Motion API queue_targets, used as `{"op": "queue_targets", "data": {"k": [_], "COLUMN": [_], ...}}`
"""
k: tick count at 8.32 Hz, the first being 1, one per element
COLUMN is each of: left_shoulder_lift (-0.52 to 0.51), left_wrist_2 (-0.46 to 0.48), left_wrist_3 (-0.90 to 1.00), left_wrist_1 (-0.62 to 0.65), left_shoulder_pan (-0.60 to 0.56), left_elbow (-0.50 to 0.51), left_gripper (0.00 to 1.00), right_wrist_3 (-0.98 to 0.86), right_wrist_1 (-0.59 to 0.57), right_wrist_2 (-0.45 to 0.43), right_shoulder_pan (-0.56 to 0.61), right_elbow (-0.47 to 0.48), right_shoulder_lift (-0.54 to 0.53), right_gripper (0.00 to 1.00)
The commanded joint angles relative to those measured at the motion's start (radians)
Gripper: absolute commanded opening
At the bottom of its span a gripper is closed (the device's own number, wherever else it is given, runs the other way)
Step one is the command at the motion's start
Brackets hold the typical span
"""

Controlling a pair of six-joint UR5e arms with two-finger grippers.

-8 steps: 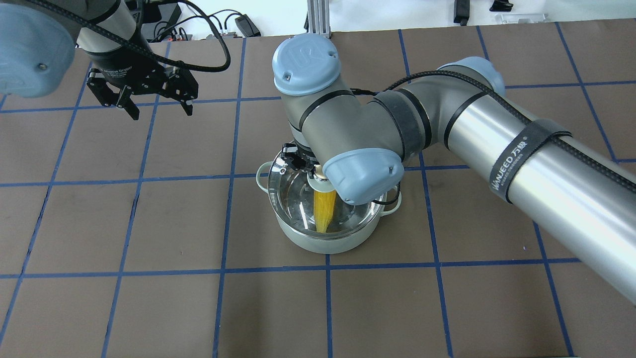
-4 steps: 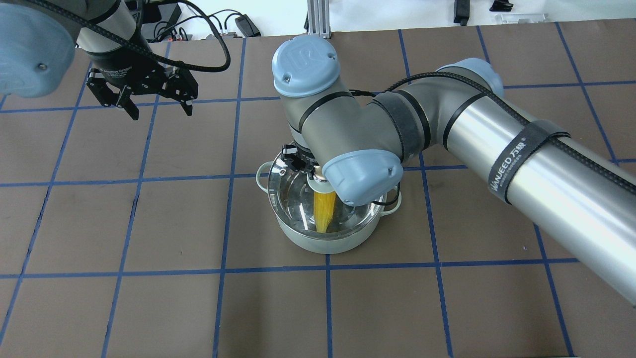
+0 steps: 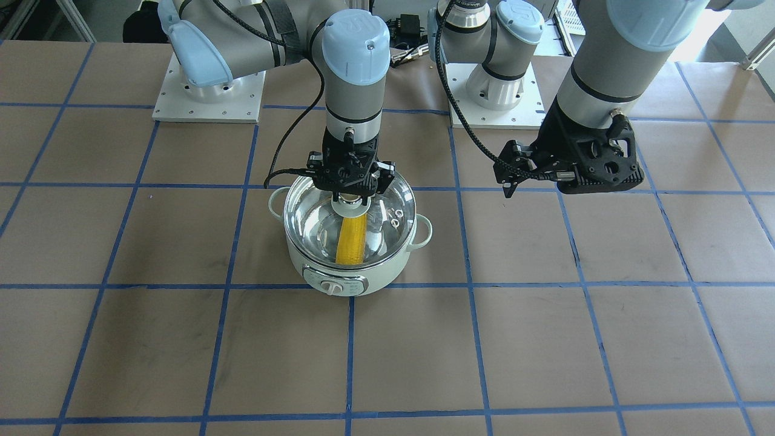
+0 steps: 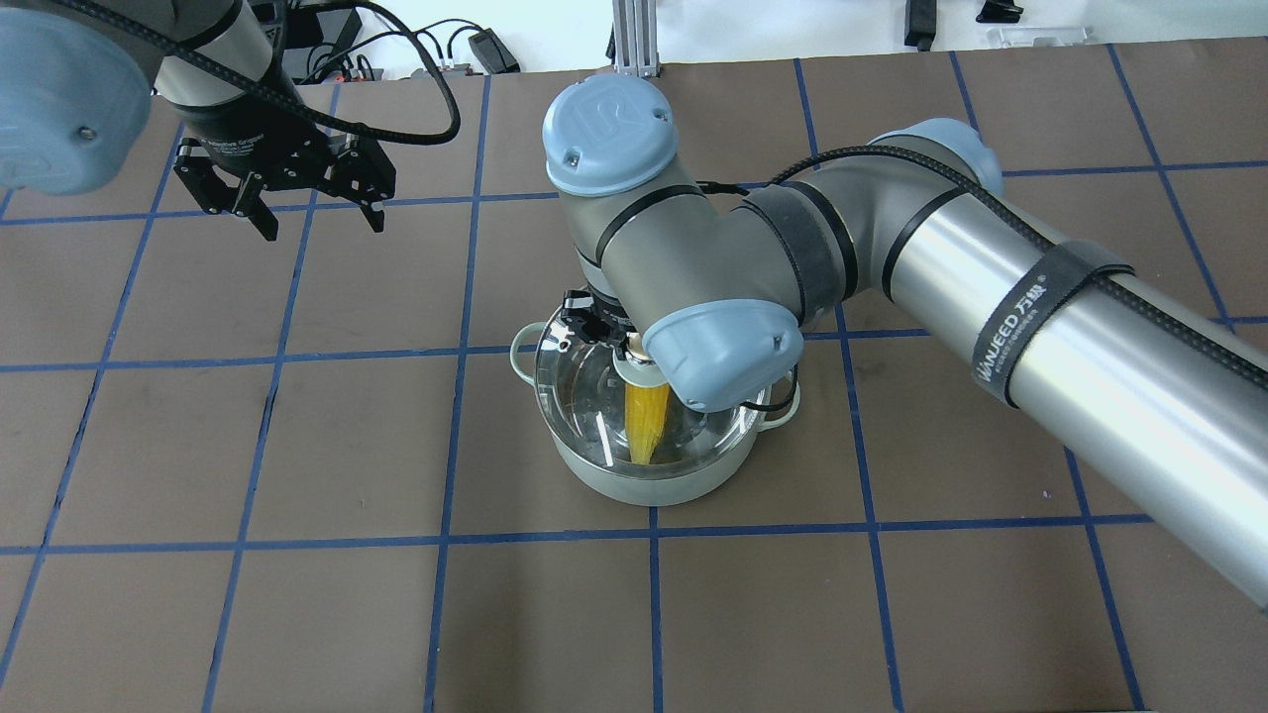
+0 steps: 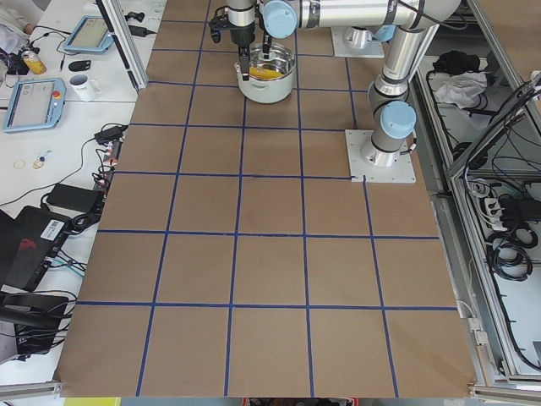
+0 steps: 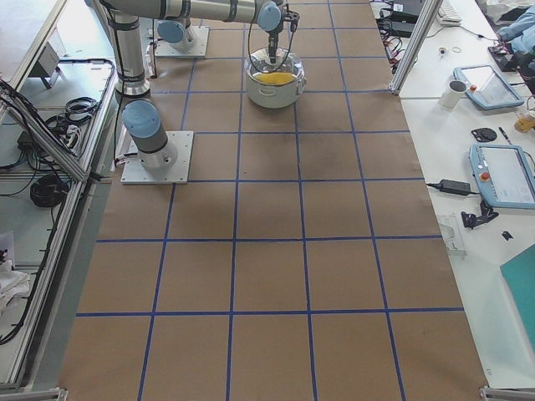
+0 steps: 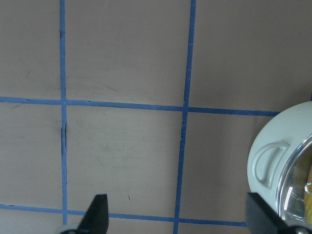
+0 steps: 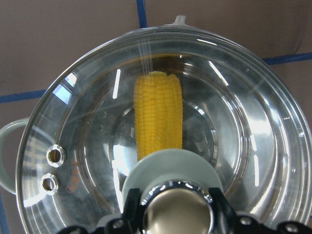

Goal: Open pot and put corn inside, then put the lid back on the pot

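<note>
The mint-green pot [image 3: 315,266] stands at the table's middle, also in the overhead view [image 4: 594,475]. The yellow corn [image 3: 351,242] lies inside it, seen through the glass in the right wrist view [image 8: 158,117]. The clear glass lid [image 3: 390,203] sits over the pot's mouth [image 8: 87,122]. My right gripper [image 3: 350,195] is shut on the lid's knob from above [image 8: 178,212]. My left gripper [image 4: 322,228] is open and empty, hovering above the table well off to the pot's side [image 7: 178,214].
The table is covered in brown paper with a blue tape grid. The pot's loop handle [image 7: 267,161] shows at the left wrist view's right edge. The right arm's wrist [image 4: 723,352] hangs over part of the pot. Cables lie beyond the far edge [image 4: 466,50].
The right arm has shifted only very slightly while holding the lid's knob over the pot. The left arm has not visibly moved.
</note>
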Motion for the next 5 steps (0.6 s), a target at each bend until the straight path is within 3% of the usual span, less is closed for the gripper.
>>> {"op": "queue_targets", "data": {"k": [1, 2, 5], "left_shoulder_lift": [0.0, 0.0, 0.0], "left_wrist_2": [0.0, 0.0, 0.0], "left_wrist_3": [0.0, 0.0, 0.0], "left_wrist_1": [0.001, 0.001, 0.001], "left_shoulder_pan": [0.0, 0.0, 0.0], "left_elbow": [0.0, 0.0, 0.0], "left_gripper": [1.0, 1.0, 1.0], "right_wrist_3": [-0.008, -0.013, -0.022], "right_wrist_1": [0.004, 0.002, -0.002], "right_wrist_2": [-0.035, -0.061, -0.055], "right_shoulder_pan": [0.0, 0.0, 0.0], "right_elbow": [0.001, 0.001, 0.0], "right_shoulder_lift": [0.0, 0.002, 0.0], "right_gripper": [0.12, 0.99, 1.0]}}
